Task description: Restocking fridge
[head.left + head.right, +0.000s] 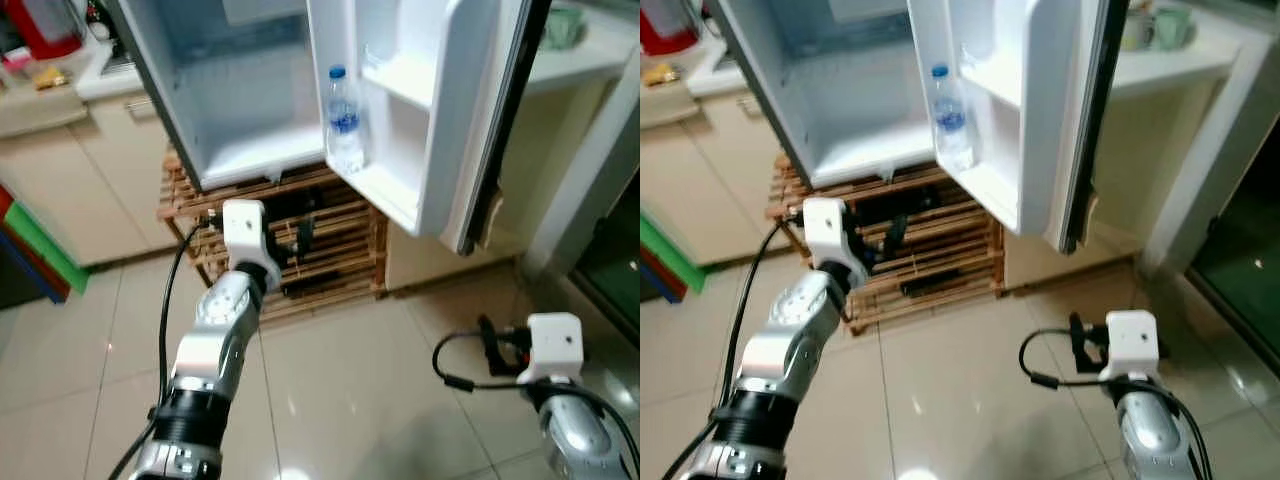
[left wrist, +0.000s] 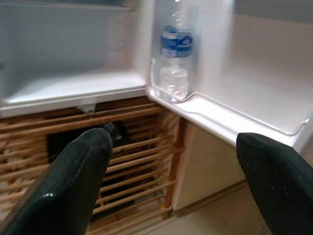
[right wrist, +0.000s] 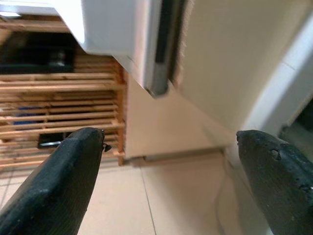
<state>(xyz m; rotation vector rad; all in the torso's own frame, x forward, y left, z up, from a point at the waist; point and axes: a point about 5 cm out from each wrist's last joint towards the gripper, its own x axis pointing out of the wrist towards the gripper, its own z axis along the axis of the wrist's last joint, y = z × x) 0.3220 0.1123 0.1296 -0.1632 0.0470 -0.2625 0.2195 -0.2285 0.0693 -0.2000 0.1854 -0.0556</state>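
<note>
Presently: fridge door point(image 1: 470, 110) open; water bottle point(image 1: 344, 120) upright in lowest door shelf point(image 2: 230, 128). Left hand point(image 1: 290, 238) fingers apart, empty, before wooden rack point(image 1: 340, 240). Right hand point(image 1: 487, 345) apart, empty, low over floor. Risk: left arm rising could strike door shelf, toppling bottle.

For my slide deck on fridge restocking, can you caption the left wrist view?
Open left gripper faces a water bottle standing on the fridge door shelf, above a wooden slatted rack.

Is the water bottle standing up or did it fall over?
Standing up. The bottle sits cap-up on the bottom shelf of the open fridge door.
</note>
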